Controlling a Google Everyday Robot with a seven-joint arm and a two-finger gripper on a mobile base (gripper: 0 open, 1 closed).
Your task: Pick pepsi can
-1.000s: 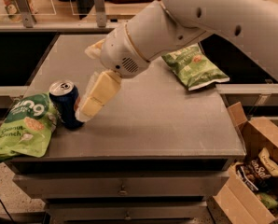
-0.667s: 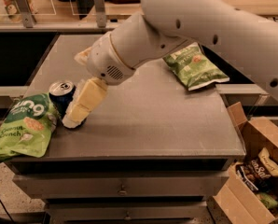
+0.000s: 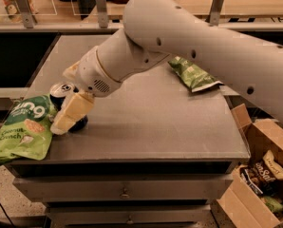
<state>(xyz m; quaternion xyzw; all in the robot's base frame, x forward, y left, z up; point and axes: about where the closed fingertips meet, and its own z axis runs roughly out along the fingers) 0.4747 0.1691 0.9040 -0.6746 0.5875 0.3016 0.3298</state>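
The pepsi can (image 3: 62, 89), dark blue with a silver top, stands upright near the table's left edge, right beside a green snack bag (image 3: 23, 127). My gripper (image 3: 62, 101) has come down around the can and is open. One cream finger (image 3: 72, 112) lies in front of the can and hides most of its side. The other finger (image 3: 70, 71) is just behind it. The can's base (image 3: 80, 124) still rests on the grey table (image 3: 155, 122).
A second green snack bag (image 3: 193, 74) lies at the table's far right. An open cardboard box (image 3: 262, 175) with snack packs sits on the floor to the right. A counter with a glass screen (image 3: 46, 4) runs behind the table.
My gripper has moved left and down, from beside the can to straddling it. The can and the bags have not moved.
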